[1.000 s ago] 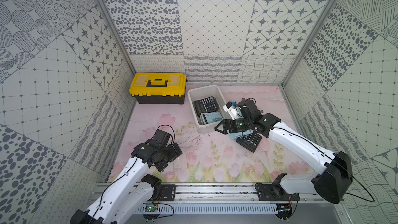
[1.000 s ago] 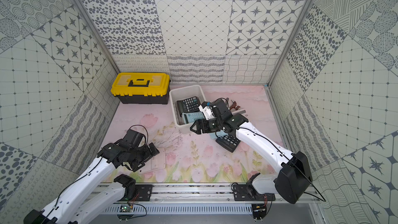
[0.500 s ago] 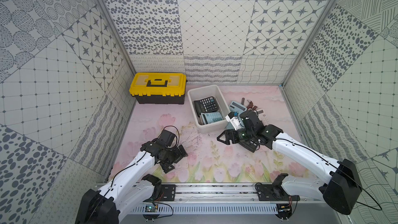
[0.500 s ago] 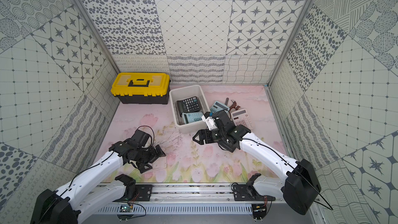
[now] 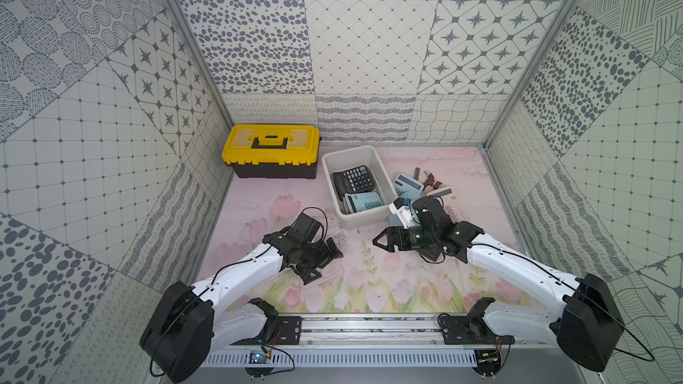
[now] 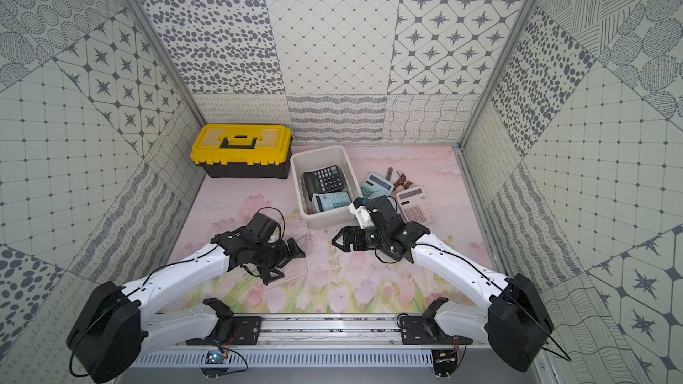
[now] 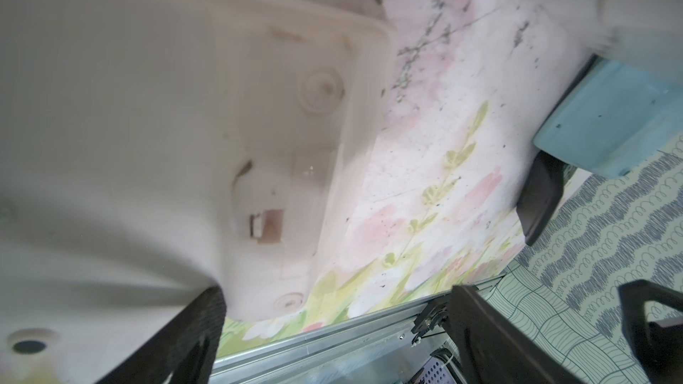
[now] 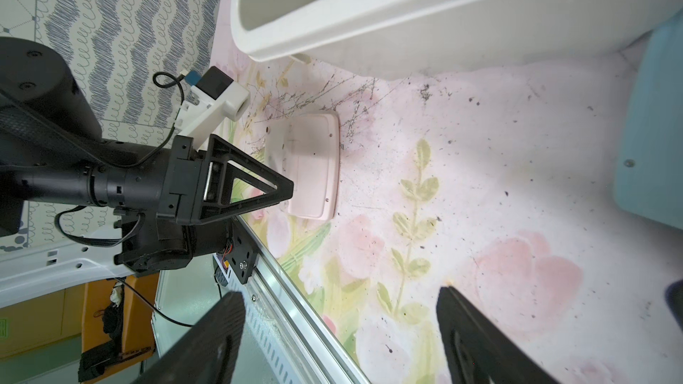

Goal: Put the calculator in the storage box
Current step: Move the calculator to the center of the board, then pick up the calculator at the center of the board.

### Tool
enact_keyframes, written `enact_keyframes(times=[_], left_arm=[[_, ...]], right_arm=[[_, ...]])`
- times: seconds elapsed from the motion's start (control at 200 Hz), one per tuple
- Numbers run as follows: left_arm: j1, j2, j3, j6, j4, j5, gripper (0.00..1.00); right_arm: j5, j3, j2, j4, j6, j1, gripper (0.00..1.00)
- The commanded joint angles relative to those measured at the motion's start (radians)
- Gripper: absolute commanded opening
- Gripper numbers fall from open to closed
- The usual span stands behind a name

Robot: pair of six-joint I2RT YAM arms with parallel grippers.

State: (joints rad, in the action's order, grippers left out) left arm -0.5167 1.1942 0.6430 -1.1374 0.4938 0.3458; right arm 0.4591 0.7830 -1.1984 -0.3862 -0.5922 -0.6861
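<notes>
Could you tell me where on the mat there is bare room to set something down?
Bare mat lies between the yellow toolbox, the left wall and the storage box. A second patch runs along the rail, midway. Crowded: right of the box, where the blue calculator, pink calculator and small tools cluster.

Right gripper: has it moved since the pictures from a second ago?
Yes. In a top view the right gripper has drawn back from the storage box, where it was at the near corner, toward the front rail.
</notes>
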Motion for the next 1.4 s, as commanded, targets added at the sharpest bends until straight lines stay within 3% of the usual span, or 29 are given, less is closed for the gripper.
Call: enact_keyframes(times=[0.0,0.28,0.445,0.835,1.396], left_arm=[[-0.038,0.071,0.073,-0.031,-0.192,0.005,1.00],[-0.015,-0.052,0.073,0.079,-0.085,-0.101,1.00],[0.103,-0.108,0.076,0.181,-0.019,-0.107,1.00],[0.329,0.052,0.137,0.325,-0.033,-0.002,1.00],[0.350,0.195,0.110,0.328,-0.143,-0.018,1.00]], right_arm=[[-0.008,-0.016,0.015,0.066,-0.031,-0.007,0.87],[0.004,-0.099,0.030,0.170,-0.121,-0.021,0.87],[0.000,-0.117,0.011,0.214,-0.156,-0.046,0.87],[-0.040,-0.123,-0.091,0.309,-0.214,-0.177,0.87],[-0.013,-0.029,-0.389,0.467,-0.263,-0.377,0.87]])
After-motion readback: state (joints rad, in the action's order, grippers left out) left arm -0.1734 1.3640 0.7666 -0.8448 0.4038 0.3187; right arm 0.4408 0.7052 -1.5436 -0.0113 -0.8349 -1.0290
